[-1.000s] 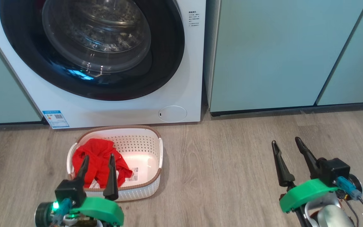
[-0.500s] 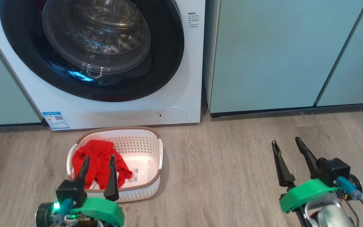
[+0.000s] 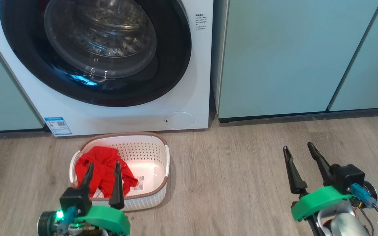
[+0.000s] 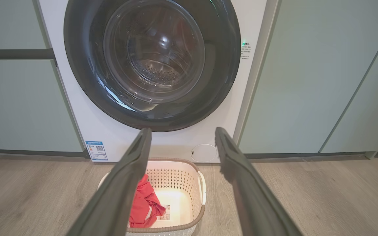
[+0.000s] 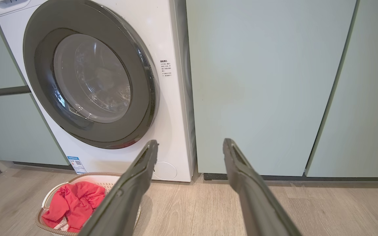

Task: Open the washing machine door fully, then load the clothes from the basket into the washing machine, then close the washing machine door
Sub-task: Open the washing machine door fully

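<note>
The white washing machine (image 3: 189, 82) (image 4: 77, 108) (image 5: 169, 108) stands ahead with its washing machine door (image 3: 172, 49) (image 4: 221, 65) (image 5: 143, 95) shut, black rim around a clear bulging window. On the floor before it sits the basket (image 3: 149, 193) (image 4: 200, 196) (image 5: 87, 178), holding the red clothes (image 3: 100, 165) (image 4: 143, 203) (image 5: 74, 200) with a bit of white beneath. My left gripper (image 3: 103, 167) (image 4: 182, 137) hovers open above the basket's near side. My right gripper (image 3: 298, 148) (image 5: 190, 146) is open over bare floor, well right of the basket.
Pale teal cabinets (image 3: 290, 55) (image 5: 258, 82) flank the washer on both sides. A small round white flap (image 3: 179, 120) sits low on the washer's front. Wood-look floor (image 3: 228, 177) stretches between basket and right gripper.
The head view has shifted slightly, so the washer and basket sit a touch lower in the picture. Both grippers stay open in the same places.
</note>
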Tool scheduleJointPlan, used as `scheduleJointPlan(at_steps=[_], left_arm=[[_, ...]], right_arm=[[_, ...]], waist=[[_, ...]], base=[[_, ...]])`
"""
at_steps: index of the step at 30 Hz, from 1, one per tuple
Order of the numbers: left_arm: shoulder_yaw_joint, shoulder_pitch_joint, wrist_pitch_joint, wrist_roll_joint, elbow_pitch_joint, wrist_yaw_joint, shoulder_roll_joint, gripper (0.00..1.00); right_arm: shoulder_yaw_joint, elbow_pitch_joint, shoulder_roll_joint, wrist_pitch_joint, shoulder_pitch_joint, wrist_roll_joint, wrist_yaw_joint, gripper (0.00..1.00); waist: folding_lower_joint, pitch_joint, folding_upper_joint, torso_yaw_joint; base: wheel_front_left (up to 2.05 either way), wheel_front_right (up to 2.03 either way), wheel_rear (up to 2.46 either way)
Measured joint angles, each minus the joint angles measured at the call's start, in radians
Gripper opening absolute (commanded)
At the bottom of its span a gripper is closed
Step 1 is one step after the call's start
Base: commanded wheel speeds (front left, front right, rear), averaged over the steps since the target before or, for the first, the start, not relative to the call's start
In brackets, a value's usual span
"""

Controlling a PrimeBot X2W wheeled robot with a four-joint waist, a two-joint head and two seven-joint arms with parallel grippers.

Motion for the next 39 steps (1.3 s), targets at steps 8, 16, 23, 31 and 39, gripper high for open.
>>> scheduleJointPlan(at_steps=[8, 16, 23, 31, 39], left_arm=[[-0.003, 0.000, 0.000, 0.000, -0.001, 0.001, 0.000, 1.00], [0.000, 0.000, 0.000, -0.006, -0.006, 0.002, 0.000, 1.00], [0.007, -0.011, 0.000, -0.016, -0.021, 0.008, 0.000, 1.00], [-0.013, -0.112, 0.000, -0.035, -0.057, 0.008, 0.000, 1.00], [-0.049, -0.260, 0.000, -0.064, -0.067, 0.013, -0.001, 1.00]], right_arm=[[0.000, 0.000, 0.000, 0.000, 0.000, 0.000, 0.000, 1.00], [0.009, 0.000, 0.000, 0.000, 0.000, 0.001, 0.000, 0.00], [0.022, 0.010, 0.000, 0.000, -0.028, 0.098, 0.000, 0.00], [-0.001, 0.040, -0.001, 0.007, -0.256, 0.280, 0.000, 0.00], [-0.051, 0.049, -0.035, 0.193, -0.648, 0.553, 0.000, 0.00]], waist=[[0.0000, 0.006, 0.0000, 0.002], [0.0000, 0.032, 0.0000, 0.012], [0.0000, 0.083, 0.0000, 0.032], [0.0000, 0.207, 0.0000, 0.088], [0.0001, 0.369, 0.0000, 0.155]], base=[[0.00, 0.00, 0.00], [0.00, 0.00, 0.00], [0.00, 0.00, 0.00], [0.00, 0.00, 0.00], [0.00, 0.00, 0.00]])
